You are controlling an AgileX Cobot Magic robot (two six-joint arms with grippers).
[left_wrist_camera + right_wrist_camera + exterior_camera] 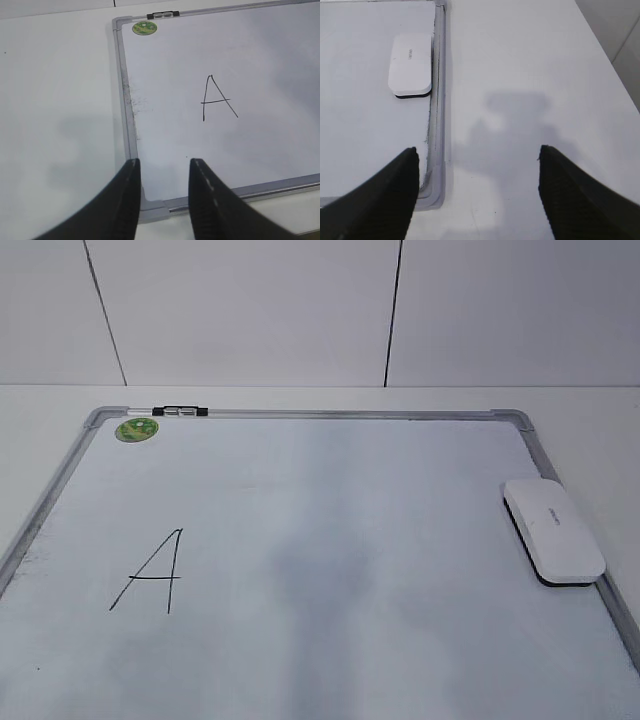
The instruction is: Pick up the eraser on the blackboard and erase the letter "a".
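Observation:
The white eraser (553,530) lies flat on the blackboard (330,470) against its right frame, black felt side down; it also shows in the right wrist view (410,65). No lowercase "a" is in view. The only writing is an angular capital "A" (155,573) at the board's left, also seen in the left wrist view (216,99). My left gripper (164,162) is open and empty above the board's near left corner. My right gripper (477,150) is wide open and empty over the table, beside the board's near right corner. Neither gripper shows in the exterior view.
A round green sticker (137,429) and a small black-and-silver clip (180,412) sit at the board's far left corner. A faint grey shadow falls on the board's middle. The white table (530,75) extends right of the board, with a white wall behind.

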